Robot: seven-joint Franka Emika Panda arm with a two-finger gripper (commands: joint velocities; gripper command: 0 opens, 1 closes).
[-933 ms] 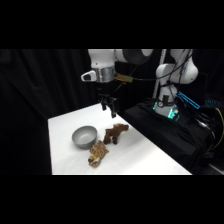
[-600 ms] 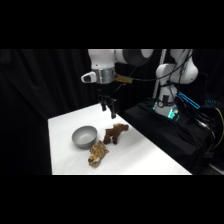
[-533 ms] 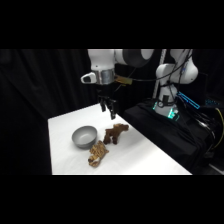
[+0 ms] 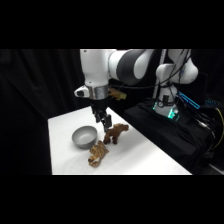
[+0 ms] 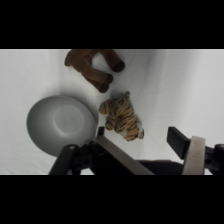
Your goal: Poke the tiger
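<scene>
Wrist view shows the claw (image 5: 145, 145) with its two fingers spread wide apart and nothing between them: one finger (image 5: 112, 150) rises from the bottom centre, the other (image 5: 179, 141) from the bottom right. Just above the gap, near the middle of the frame, lies the tiger (image 5: 121, 116), striped orange and dark, its pale muzzle toward the lower right. The claw does not touch it. To the tiger's left, filling the left middle of the frame, sits the grey bowl (image 5: 60, 122), its rim just beside the tiger's back end. At the top centre lies the brown toy animal (image 5: 92, 66), legs pointing to the right, close above the tiger but apart from it.

Side view has the claw (image 4: 103, 121) hanging from the white arm (image 4: 117, 65) at the centre of the frame, above the table (image 4: 65, 160) and over the spot between the bowl (image 4: 83, 136) and the brown toy animal (image 4: 116, 132). The tiger (image 4: 97, 153) lies lower in the frame, below and slightly left of the claw, near the bowl's lower right rim.
</scene>
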